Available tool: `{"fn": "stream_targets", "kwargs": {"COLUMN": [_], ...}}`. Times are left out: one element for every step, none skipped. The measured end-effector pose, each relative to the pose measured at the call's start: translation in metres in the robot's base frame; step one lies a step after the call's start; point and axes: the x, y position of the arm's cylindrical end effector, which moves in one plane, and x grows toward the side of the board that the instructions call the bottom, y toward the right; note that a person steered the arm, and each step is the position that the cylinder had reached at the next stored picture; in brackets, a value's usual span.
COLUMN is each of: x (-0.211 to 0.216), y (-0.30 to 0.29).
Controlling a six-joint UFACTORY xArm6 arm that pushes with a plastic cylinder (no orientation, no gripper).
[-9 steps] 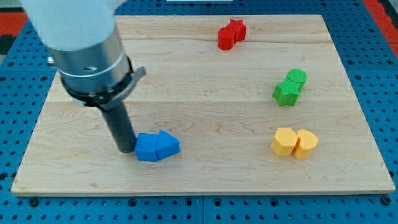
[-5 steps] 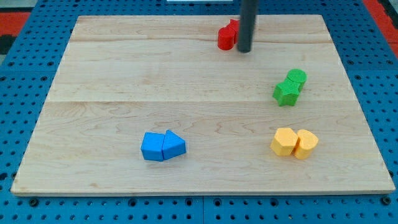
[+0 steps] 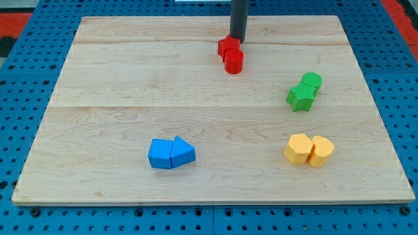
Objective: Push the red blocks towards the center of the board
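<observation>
Bare rod with nothing held, tip point(image 3: 238, 40) set against far side of red blocks point(image 3: 230, 55), blue blocks point(image 3: 170, 153) near left, green blocks point(image 3: 304, 91) right, yellow blocks point(image 3: 309, 149) near right

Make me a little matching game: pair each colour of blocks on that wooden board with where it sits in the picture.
Things:
1. red blocks
2. blue blocks
3. green blocks
4. yellow blocks

Places:
A. the view's bottom right
B. top centre, just below my tip
C. lower left of centre
D. right side, above the yellow pair

Pairs: 1-B, 2-C, 3-D, 4-A
</observation>
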Motion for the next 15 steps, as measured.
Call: {"fn": "stream_targets", "kwargs": {"x": [0.032, 0.057, 0.090, 0.108, 0.108, 0.108, 0.090, 0.063, 0.046, 0.052, 0.057, 0.041, 0.041, 0.041, 0.041], "y": [0.006, 0.019, 0.026, 0.032, -0.029, -0.053, 0.020, 0.069, 0.034, -0.017, -0.061, -0.044, -0.044, -0.042, -0.041]}}
